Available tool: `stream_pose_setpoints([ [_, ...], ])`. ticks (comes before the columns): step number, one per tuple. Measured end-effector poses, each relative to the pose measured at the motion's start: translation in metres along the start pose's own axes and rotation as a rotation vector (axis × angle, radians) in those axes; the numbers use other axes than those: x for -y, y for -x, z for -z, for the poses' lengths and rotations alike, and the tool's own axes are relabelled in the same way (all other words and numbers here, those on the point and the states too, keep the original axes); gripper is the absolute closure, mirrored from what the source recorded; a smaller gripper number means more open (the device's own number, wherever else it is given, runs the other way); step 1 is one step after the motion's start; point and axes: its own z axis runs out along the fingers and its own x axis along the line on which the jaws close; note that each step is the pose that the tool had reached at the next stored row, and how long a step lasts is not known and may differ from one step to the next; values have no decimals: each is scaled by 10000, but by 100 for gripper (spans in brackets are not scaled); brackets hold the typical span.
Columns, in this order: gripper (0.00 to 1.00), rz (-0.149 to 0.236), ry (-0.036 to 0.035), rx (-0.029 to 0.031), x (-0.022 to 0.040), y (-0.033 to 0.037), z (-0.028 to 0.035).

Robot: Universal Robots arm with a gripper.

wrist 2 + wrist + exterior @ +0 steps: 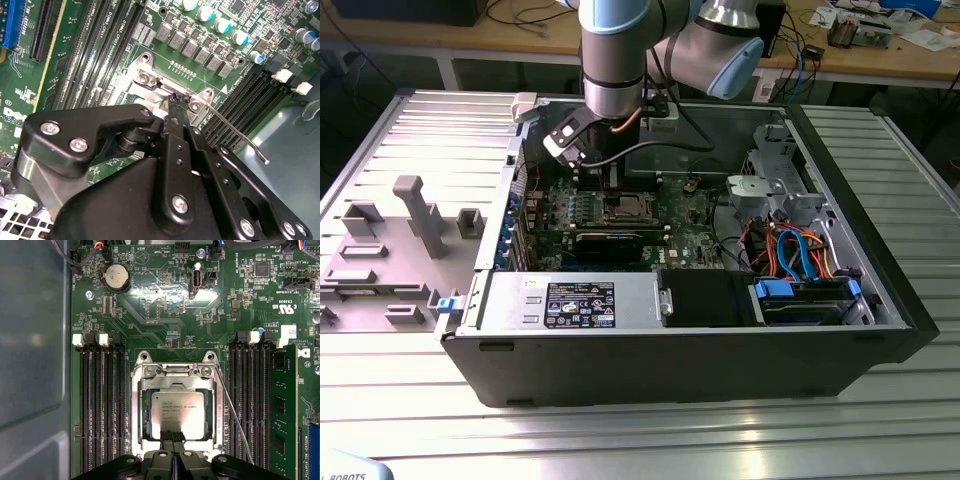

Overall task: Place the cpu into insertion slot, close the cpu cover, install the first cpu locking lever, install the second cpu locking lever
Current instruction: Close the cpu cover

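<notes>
1. While the gripper (172,436) has its fingers pressed together, with nothing visible between them, the tips stand at one edge of the cpu cover (177,382); I cannot tell if they touch it.
2. The cpu (174,410) lies flat in the insertion slot (135,415), framed by the cover's window, just beside the fingertips.
3. One locking lever (232,410) sticks out slanted beside the socket.
4. In the exterior view, the arm (612,60) reaches straight down into the open computer case (670,370).

A robot arm (615,70) of silver-grey cylindrical joints with pale blue caps (732,62). Above the gripper (172,436) sits a white bracket (563,140). The gripper's angular links are matte black, studded with silver screws (180,204).
</notes>
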Motion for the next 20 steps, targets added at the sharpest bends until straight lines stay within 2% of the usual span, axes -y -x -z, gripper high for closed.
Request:
stream_pose_setpoints([
  [10, 89, 0, 0, 0, -9, 0, 37],
  [11, 89, 0, 1, 0, -31, 0, 36],
  [15, 89, 1, -14, 0, -186, 0, 33],
  [20, 89, 1, -35, 0, -221, 24, 28],
])
